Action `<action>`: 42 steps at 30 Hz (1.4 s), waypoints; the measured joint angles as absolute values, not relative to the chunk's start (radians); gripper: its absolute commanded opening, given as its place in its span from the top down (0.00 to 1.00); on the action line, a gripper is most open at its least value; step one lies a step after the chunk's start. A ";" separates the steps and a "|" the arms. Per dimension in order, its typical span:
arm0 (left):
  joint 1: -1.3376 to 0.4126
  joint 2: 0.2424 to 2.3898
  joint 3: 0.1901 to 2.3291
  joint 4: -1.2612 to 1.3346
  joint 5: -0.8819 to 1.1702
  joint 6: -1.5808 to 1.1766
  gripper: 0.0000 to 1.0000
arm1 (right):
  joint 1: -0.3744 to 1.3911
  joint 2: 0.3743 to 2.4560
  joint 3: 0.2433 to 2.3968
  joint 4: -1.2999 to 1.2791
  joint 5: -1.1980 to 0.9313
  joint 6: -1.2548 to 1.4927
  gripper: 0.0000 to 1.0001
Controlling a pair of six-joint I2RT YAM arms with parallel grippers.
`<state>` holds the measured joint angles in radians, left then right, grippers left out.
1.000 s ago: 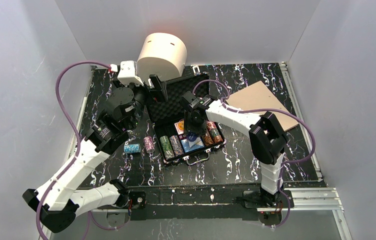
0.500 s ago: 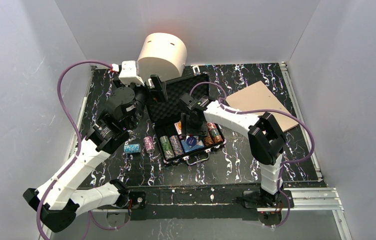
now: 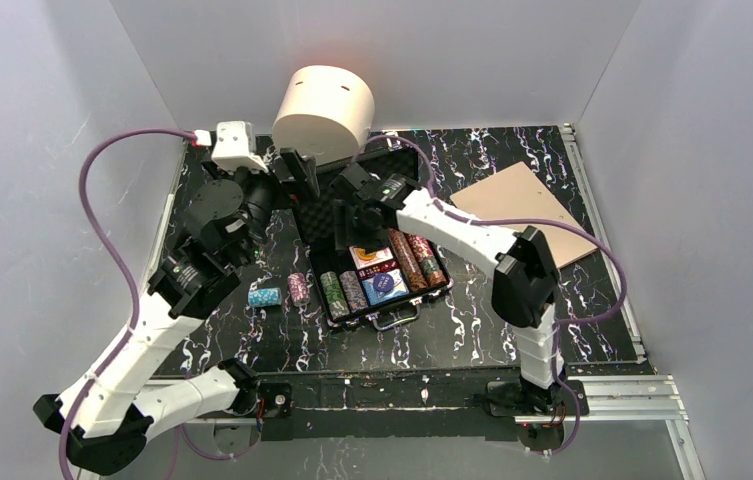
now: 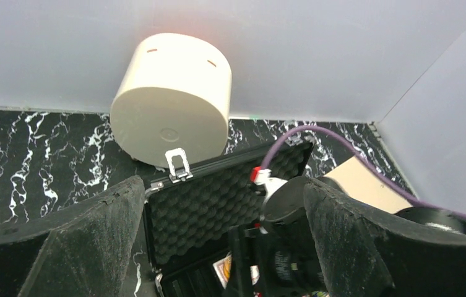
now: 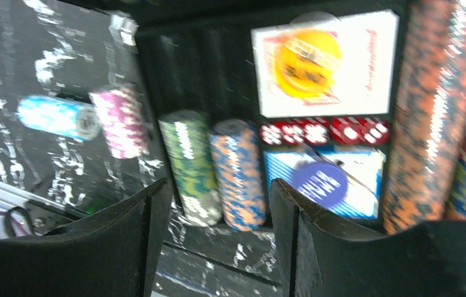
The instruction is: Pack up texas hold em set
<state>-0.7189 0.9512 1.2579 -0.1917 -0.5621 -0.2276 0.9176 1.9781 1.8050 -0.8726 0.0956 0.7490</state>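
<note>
- Top cam: briefcase [image 3: 320, 222] sits open on the surface [image 3: 512, 300], lid up toward 12 o'clock. Blue chip stack [image 3: 265, 296] and pink chip stack [image 3: 298, 288] lie loose at its 9 o'clock.
- Left wrist: left tool [image 4: 221, 185] spread wide, empty, facing the lid foam.
- Right wrist: right tool [image 5: 218, 192] apart, empty, above the packed chips [image 5: 237, 173].

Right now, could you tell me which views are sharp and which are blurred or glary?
Right wrist: motion-blurred, the chips and dice smeared, print on the cards unreadable. Left wrist: sharp on the cylinder and the foam of the case, with a faint red glow on the cylinder's top edge. Top external: sharp, evenly lit, soft shadows only.
</note>
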 measured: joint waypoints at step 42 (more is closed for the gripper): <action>-0.719 0.904 1.362 -0.241 -0.623 -0.156 0.02 | 1.172 2.490 2.252 -0.720 0.128 0.568 0.43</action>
